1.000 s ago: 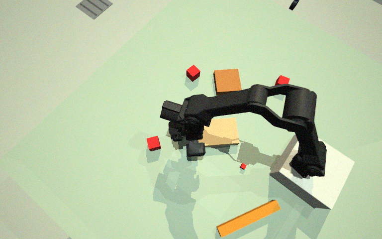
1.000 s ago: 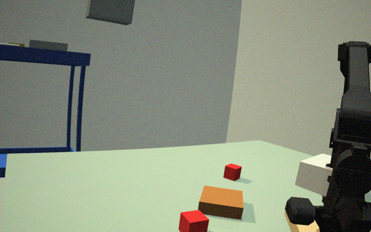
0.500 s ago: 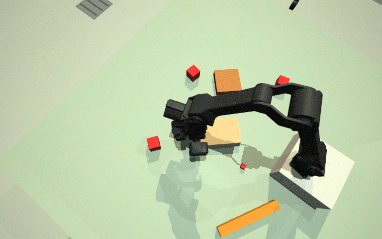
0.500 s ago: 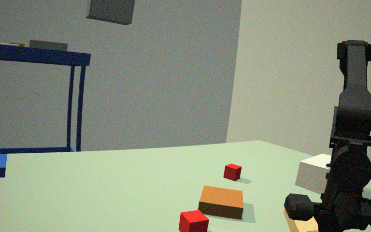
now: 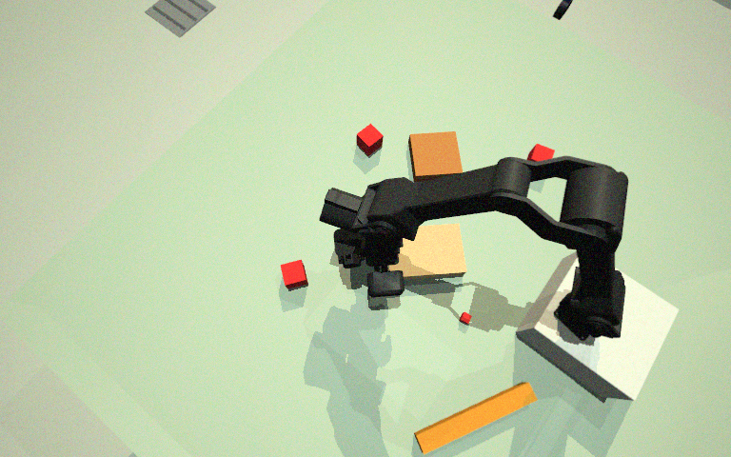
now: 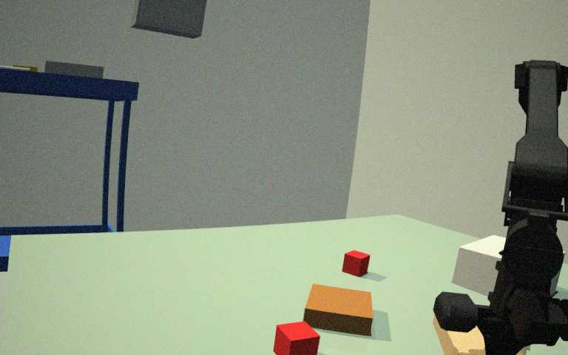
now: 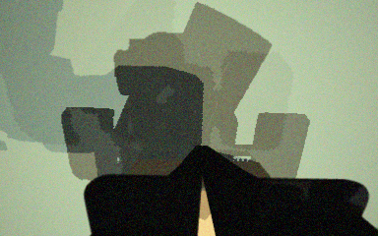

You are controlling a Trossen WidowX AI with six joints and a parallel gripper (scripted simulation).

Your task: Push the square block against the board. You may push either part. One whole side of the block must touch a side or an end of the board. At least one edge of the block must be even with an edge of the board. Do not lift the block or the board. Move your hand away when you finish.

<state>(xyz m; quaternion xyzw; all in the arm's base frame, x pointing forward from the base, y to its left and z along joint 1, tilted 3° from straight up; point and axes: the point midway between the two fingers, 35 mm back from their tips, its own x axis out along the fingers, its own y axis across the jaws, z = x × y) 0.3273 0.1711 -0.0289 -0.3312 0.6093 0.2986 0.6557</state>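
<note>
The pale tan board lies flat on the green table, in front of the arm. My gripper (image 5: 385,284) (image 7: 201,151) is shut and empty. It is low at the board's left front corner, right against or just over its edge. In the wrist view a sliver of tan shows under the closed fingers. The long orange bar (image 5: 475,417) lies at an angle near the table's front edge, well apart from the board. It shows only in the top view.
A darker orange block (image 5: 435,154) (image 6: 339,302) lies behind the arm's forearm. Red cubes sit at the back left (image 5: 369,139) (image 6: 296,338), front left (image 5: 294,273) and back right (image 5: 541,152) (image 6: 356,262). A tiny red cube (image 5: 464,317) lies near the white base (image 5: 641,333) (image 6: 475,261).
</note>
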